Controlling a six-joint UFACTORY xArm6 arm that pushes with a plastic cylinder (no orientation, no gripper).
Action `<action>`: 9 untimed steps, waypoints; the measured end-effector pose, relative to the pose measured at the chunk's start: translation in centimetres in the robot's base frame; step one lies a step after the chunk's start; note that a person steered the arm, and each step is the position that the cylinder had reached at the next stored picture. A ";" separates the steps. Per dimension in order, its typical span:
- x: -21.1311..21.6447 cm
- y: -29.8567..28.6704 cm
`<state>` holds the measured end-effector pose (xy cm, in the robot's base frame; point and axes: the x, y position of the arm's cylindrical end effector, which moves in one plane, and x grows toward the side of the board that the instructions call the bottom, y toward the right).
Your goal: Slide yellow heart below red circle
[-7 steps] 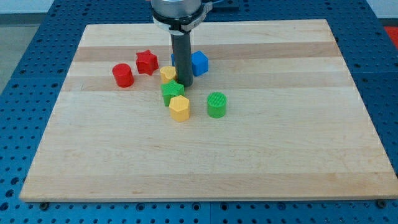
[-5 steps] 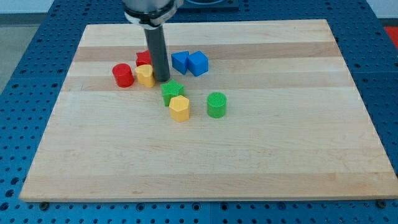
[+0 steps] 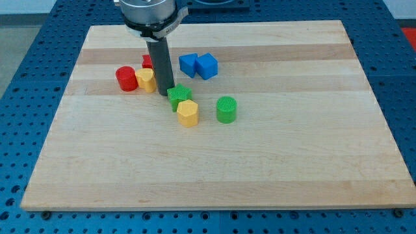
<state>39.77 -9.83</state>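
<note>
Pushing stage of the task, viewed from the near side of the wooden surface (image 3: 273, 162). No hand is fitted: the arm ends in a straight dark rod, so spread or pressed together does not apply, and nothing is pinched. My tip (image 3: 164, 93) rests on the surface just right of the yellow heart (image 3: 145, 80), apparently touching its right flank, and just left of the green star (image 3: 180, 96).

The yellow heart lies against the right side of the red circle (image 3: 126, 78), the two touching or nearly so, level with each other in a left-right row. Just beyond the heart, on the far side, a red star (image 3: 148, 62) is partly hidden by the rod. Two blue blocks (image 3: 198, 65), shapes unclear, lie farther right and toward the far edge. A yellow hexagon (image 3: 187, 113) sits just near of the green star, and a green circle (image 3: 226, 109) lies to its right.

Judged stage: the heart has reached the red circle's neighbourhood but stands beside it, not below it, so the placement is unfinished.

Judged next move: the heart needs to travel toward the near side and then left, ending on the near side of the red circle. That calls for repositioning my tip to the heart's far-right side, in the tight gap by the red star, and pushing diagonally near-left. Risk: a leftward push from the present contact would shove the red circle along with the heart.
</note>
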 end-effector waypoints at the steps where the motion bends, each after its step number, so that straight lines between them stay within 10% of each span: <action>1: -2.7 0.1; 9: 1.2 -4.8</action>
